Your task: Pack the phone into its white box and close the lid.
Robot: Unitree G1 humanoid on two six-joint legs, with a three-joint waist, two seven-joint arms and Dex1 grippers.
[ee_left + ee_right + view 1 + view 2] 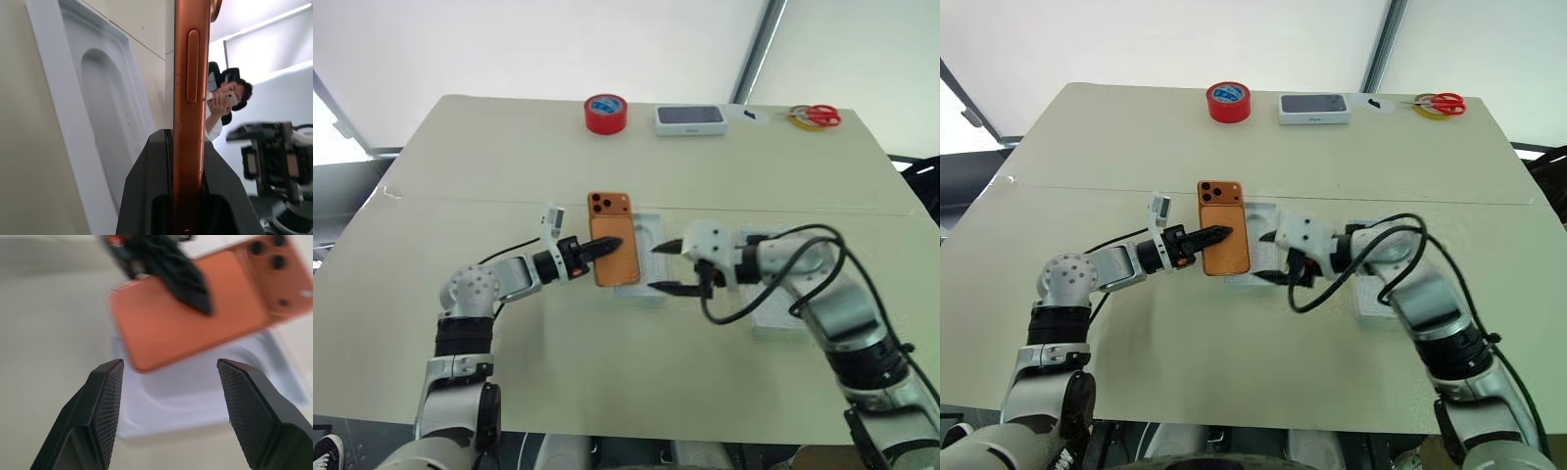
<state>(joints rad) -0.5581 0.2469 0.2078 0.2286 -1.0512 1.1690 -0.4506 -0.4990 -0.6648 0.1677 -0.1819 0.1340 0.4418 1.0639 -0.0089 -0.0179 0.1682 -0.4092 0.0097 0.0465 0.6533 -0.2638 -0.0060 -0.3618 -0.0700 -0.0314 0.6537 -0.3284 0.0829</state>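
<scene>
Left hand (607,246) clamped on phone (611,251), holding it flat above counter (489,157), lenses at far end. Right hand (668,266) just beside phone's other long edge, fingers (108,401) spread wide, gripping nothing. White insert with rounded recess (195,391) under phone, below both hands. White box partly hidden behind right arm.

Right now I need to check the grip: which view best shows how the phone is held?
The left wrist view: the left gripper pinches the phone edge-on. Both eye views show its orange back; the right wrist view shows it blurred.
</scene>
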